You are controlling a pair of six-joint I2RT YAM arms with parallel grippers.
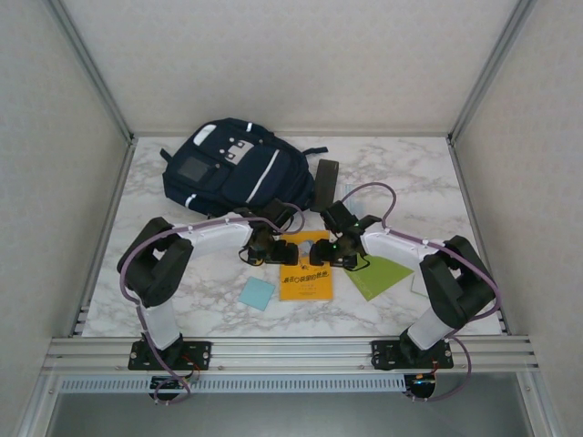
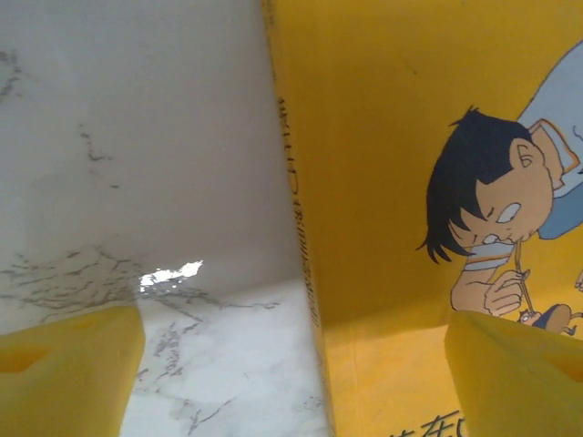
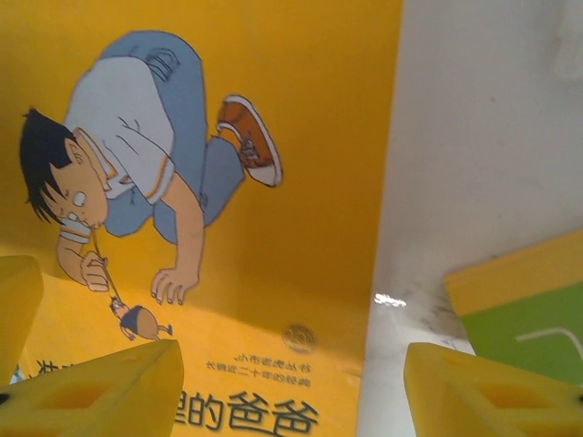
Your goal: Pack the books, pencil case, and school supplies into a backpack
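One yellow book (image 3: 301,137), Chinese lettering (image 3: 264,414)

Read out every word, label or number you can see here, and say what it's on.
"的爸爸": large black lettering on the orange-yellow book cover, cut off at the frame edge.
Small line above it: too small to read.
Spine lettering: blurred.
Backpack patches: nothing legible.

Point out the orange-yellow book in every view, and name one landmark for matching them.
Top external: the orange-yellow book lies just below centre, between the light-blue pad and the green book.
Left wrist: the book fills the right half, its spine running down the middle.
Right wrist: the book fills the left two-thirds.
Shared landmark: the cartoon boy on its cover, in both wrist views.
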